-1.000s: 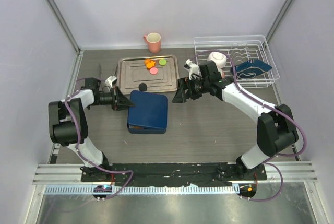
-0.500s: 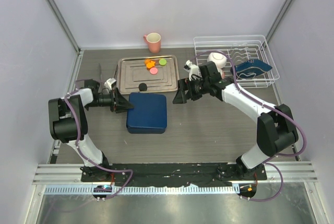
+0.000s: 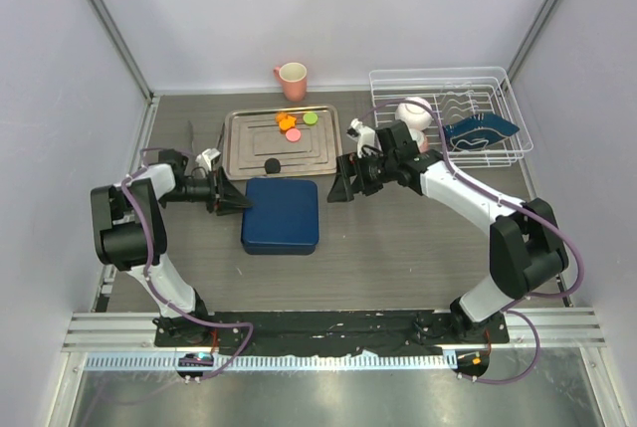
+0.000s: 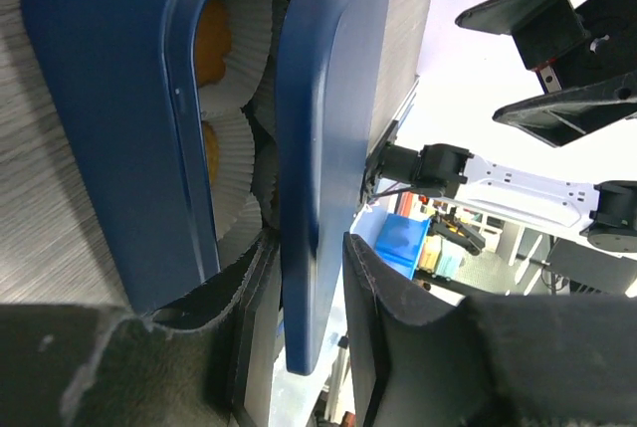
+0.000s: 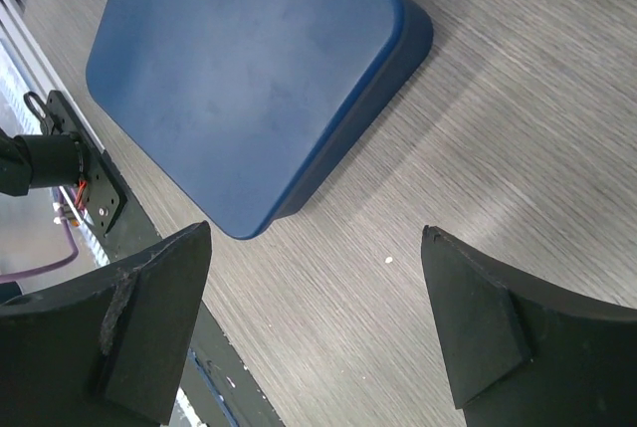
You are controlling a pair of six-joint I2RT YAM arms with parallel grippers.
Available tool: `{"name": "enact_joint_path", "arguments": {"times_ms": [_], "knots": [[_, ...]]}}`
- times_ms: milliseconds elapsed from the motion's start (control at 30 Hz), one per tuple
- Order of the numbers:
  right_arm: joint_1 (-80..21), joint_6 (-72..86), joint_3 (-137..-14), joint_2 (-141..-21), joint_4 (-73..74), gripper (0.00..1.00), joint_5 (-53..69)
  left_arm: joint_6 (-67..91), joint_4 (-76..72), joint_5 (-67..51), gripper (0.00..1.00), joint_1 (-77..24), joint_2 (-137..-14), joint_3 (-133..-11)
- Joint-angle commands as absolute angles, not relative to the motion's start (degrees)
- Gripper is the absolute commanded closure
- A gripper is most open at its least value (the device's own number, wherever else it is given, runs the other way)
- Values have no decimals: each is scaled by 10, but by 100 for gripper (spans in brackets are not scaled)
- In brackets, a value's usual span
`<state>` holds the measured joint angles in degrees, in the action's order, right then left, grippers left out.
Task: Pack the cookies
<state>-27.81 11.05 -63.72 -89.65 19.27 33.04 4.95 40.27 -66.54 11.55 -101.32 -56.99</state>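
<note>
Cookies, small coloured discs, wait on the metal tray, yet the left claw grasping the dark-blue lid has lowered it; right claw released.

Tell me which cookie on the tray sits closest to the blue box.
The black cookie, alone on the near side of the tray, just behind the blue box; the orange cookies, pink cookie and green cookie cluster at its far side.

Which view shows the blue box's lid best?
Left wrist: the lid sits ajar in the left gripper, with paper cups visible beneath it. Top external and right wrist show only its flat upper face.
</note>
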Motion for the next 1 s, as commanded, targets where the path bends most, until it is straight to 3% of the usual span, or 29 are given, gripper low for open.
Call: {"name": "enact_joint_path", "arguments": {"times_ms": [0, 967], "knots": [[-296, 106, -632, -889, 171, 8, 323, 20, 428, -657, 66, 123, -1017, -591], [-379, 115, -710, -1028, 172, 9, 316, -23, 456, -641, 67, 145, -1031, -603]]}}
